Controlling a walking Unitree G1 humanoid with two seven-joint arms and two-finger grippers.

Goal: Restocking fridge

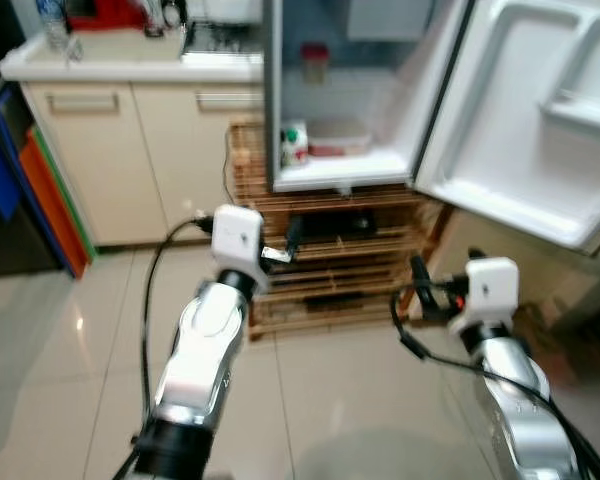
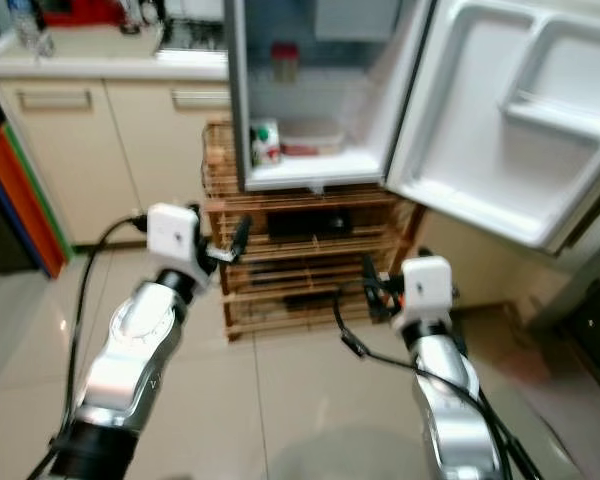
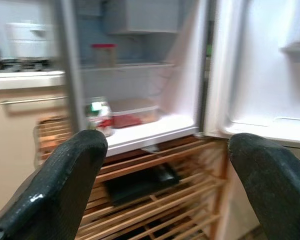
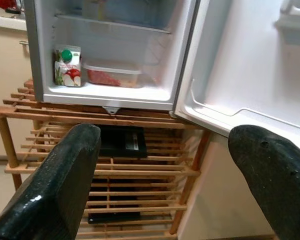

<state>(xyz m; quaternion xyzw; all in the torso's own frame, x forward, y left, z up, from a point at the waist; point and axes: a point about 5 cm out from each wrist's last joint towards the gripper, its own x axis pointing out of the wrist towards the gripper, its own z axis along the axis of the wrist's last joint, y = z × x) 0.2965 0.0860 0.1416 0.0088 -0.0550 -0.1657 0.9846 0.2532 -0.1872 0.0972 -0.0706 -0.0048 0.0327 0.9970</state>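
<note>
Fridge (image 1: pixel 350 120) door open | left claw (image 3: pixel 165 185) wide | right claw (image 4: pixel 165 185) wide | carton (image 4: pixel 67 66) label readable at right wrist

Two silver, glossy forearms, each capped by a white box-shaped wrist housing: left arm (image 1: pixel 202 350) with a black collar at its base near 7 o'clock, right arm (image 1: pixel 515 395) toward 4 o'clock. A black cable loops from each housing back along its arm. The left gripper (image 3: pixel 162 175) and right gripper (image 4: pixel 165 180) carry matte black, rounded, faintly textured fingers; red marking beside the right housing.
</note>
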